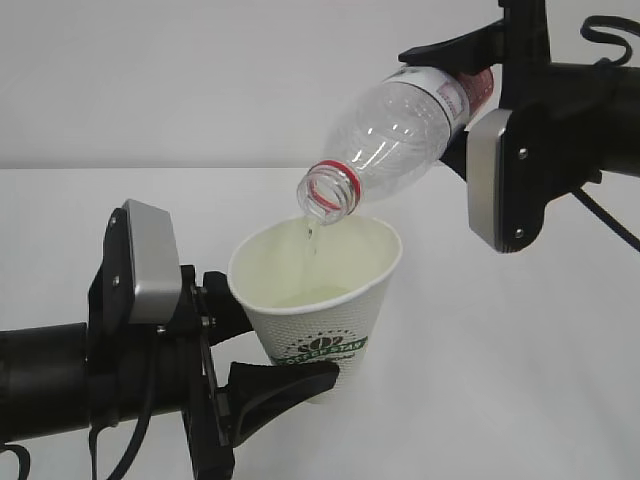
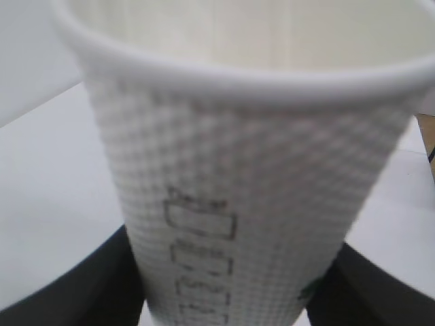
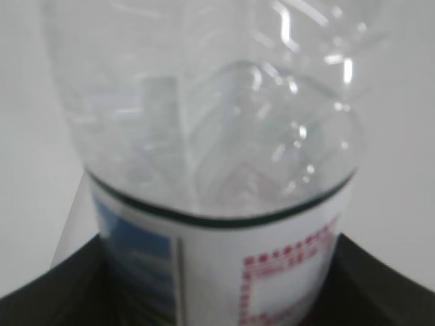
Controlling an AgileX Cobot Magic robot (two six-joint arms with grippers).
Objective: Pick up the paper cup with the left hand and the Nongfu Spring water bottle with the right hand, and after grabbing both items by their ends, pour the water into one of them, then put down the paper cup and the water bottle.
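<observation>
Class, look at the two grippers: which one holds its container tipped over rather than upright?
The right hand: its Nongfu Spring water bottle tilts mouth-down; the left hand holds the paper cup upright.

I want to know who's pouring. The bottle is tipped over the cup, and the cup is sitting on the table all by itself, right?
Not quite. The bottle is tipped over the cup, but the cup isn't sitting on the table by itself. The left gripper holds it up by its lower end, as the exterior view shows.

Dimpled matt paper cup (image 1: pixel 318 300); glossy clear plastic bottle (image 1: pixel 395 130).
</observation>
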